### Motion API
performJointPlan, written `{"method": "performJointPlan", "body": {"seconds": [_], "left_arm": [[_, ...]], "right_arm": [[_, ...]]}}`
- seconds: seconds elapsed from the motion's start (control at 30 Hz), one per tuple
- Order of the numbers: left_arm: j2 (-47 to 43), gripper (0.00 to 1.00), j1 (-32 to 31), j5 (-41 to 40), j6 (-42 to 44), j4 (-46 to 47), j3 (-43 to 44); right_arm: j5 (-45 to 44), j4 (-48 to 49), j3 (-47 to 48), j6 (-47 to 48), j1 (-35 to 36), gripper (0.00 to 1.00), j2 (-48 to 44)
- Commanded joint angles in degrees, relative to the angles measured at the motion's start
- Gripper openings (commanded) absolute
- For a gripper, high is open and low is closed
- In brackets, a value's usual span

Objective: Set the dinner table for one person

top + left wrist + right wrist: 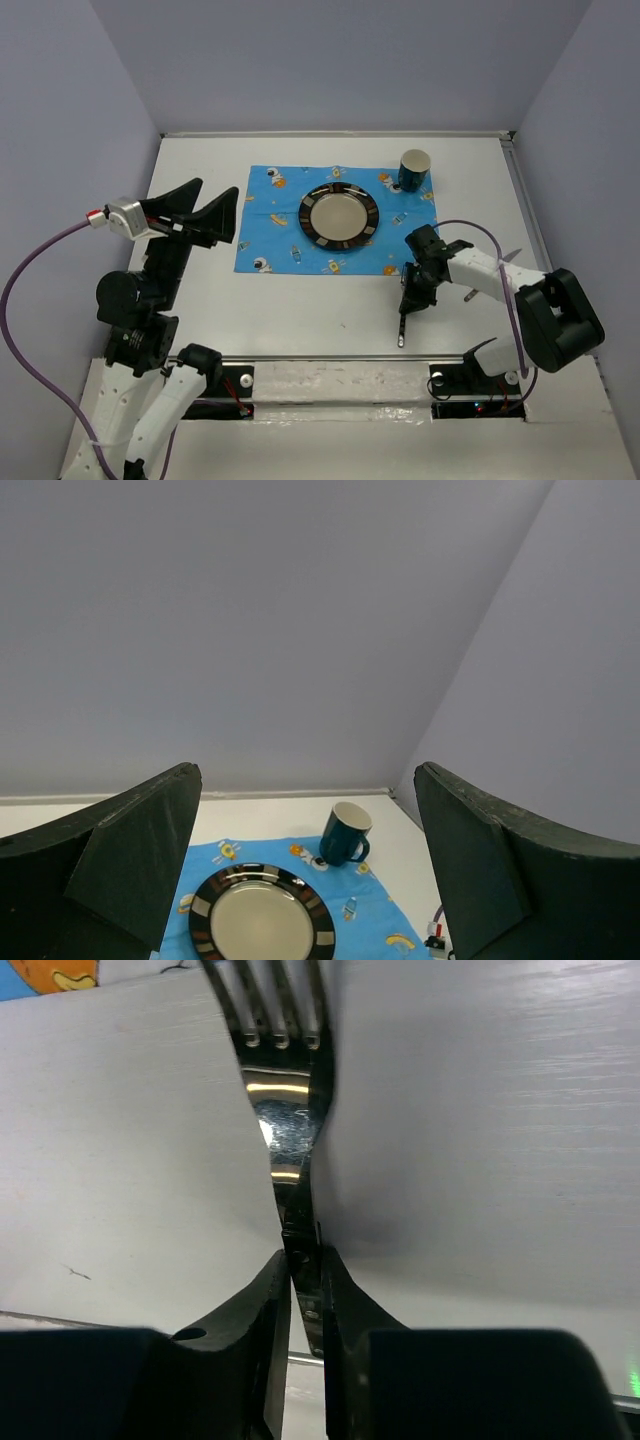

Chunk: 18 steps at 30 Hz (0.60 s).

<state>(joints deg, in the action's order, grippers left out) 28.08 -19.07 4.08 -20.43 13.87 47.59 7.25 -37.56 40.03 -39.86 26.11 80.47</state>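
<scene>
White dinner table (130, 1160) just beneath right end effector (305, 1265) gripping fork (285, 1130).

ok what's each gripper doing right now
left gripper: open, holding nothing
right gripper: closed on the fork handle

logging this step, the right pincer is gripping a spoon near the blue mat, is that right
Not a spoon: the right pincer is gripping a fork near the blue mat. Its tines are plain in the right wrist view.
</scene>
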Motion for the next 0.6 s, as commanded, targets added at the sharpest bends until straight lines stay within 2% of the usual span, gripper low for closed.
{"method": "performJointPlan", "body": {"seconds": [0.0,0.1,0.2,0.3,0.4,0.43,0.57], "left_arm": [[-1.5,0.99,-0.4,0.0,1.0,2.4,0.6],[-1.4,0.99,-0.4,-0.1,1.1,2.4,0.6],[-1.3,0.99,-0.4,0.1,0.8,2.4,0.6],[-1.6,0.99,-0.3,0.5,0.8,2.7,0.6],[-2.5,0.99,0.1,-0.3,1.2,2.4,0.7],[-2.5,0.99,0.2,-0.8,1.3,2.5,0.6],[-1.8,0.99,0.0,-1.6,1.6,2.7,0.1]], "right_arm": [[-2.4,-3.9,0.4,2.6,1.7,0.02,3.1],[-2.1,-5.7,1.4,3.9,2.2,0.00,2.2],[-2.2,-7.8,5.1,3.1,3.4,0.00,-2.7],[1.5,-4.2,10.9,-1.4,7.0,0.00,-6.6],[0.8,3.3,20.8,-2.9,12.4,0.00,-2.5],[-1.7,6.1,23.8,-2.4,13.7,0.00,2.5],[-0.9,15.8,37.8,0.0,15.2,0.00,13.2]]}}
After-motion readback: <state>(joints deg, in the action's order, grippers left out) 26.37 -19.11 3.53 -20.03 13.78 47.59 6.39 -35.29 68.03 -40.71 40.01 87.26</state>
